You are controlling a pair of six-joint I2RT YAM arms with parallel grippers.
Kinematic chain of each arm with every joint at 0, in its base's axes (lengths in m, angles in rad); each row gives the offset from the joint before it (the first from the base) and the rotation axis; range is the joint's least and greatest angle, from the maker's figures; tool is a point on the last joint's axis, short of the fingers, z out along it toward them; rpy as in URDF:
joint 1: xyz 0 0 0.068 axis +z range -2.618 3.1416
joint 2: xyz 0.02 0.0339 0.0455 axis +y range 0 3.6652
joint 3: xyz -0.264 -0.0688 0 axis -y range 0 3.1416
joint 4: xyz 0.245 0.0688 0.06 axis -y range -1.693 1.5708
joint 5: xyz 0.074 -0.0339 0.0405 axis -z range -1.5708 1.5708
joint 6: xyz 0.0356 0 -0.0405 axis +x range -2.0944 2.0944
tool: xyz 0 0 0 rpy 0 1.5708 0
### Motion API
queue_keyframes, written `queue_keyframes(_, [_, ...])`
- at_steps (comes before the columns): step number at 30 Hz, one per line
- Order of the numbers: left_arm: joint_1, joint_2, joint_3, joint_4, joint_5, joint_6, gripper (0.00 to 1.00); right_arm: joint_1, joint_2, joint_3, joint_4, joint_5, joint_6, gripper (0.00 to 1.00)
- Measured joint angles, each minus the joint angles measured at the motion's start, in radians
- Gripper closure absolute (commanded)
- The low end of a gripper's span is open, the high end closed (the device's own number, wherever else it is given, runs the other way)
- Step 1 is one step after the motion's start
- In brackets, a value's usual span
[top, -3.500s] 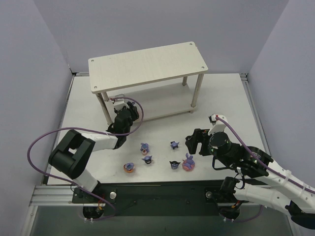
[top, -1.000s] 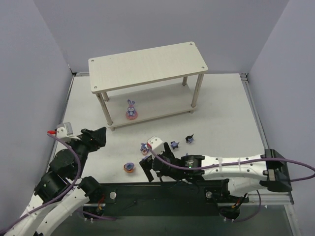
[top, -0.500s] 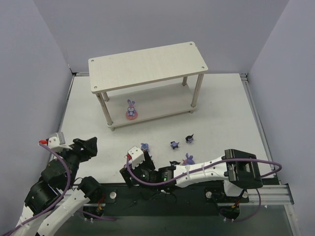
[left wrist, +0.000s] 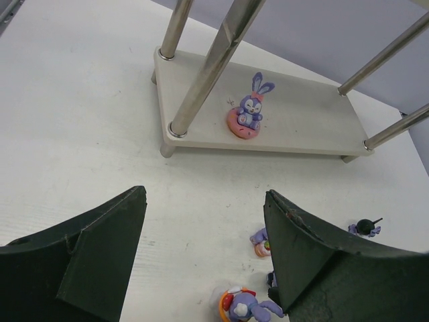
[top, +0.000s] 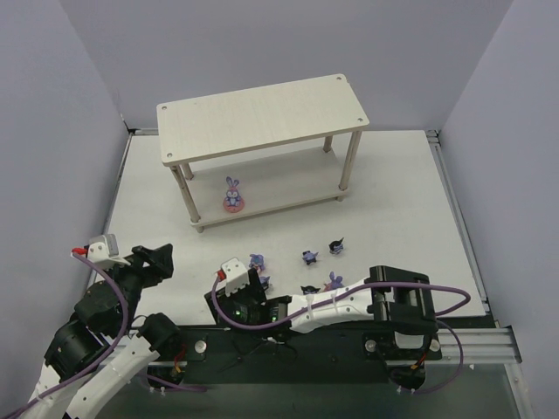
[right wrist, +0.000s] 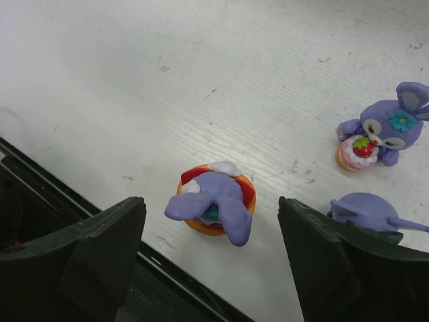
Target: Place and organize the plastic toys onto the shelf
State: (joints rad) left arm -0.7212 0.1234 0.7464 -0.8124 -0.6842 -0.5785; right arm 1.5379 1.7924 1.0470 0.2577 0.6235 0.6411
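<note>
The shelf (top: 262, 113) stands at the back, and one purple bunny (top: 231, 195) stands on its lower board (left wrist: 301, 124); the left wrist view shows that bunny (left wrist: 248, 113) upright near a leg. The other plastic toys lie scattered on the table in front. My right gripper (right wrist: 211, 201) is open, low over the table, with an orange-based bunny (right wrist: 214, 204) lying between its fingers untouched. In the top view the right gripper (top: 231, 299) hides that bunny. My left gripper (top: 163, 256) hangs open and empty at the front left, well short of the shelf.
A second bunny holding a cake (right wrist: 379, 134) and a dark figure (right wrist: 375, 211) sit just right of my right gripper. More dark figures (top: 308, 257) (top: 335, 247) and a bunny (top: 333, 281) lie mid-table. The black front rail (right wrist: 40, 201) runs close in front of the orange-based bunny.
The left arm has drawn back from the shelf, leaving a bunny on the lower board. The right gripper has swung left along the near edge to the orange-based bunny.
</note>
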Motion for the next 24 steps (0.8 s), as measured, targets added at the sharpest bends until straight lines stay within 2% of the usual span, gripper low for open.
queue_keyframes(12, [0.0,0.0,-0.003,0.0,-0.001,0.015,0.19,-0.02,0.073,0.042,-0.044,0.032,0.093,0.11])
queue_keyframes(24, [0.0,0.0,-0.003,0.0,-0.001,0.016,0.19,-0.021,0.12,0.042,-0.053,0.028,0.132,0.21])
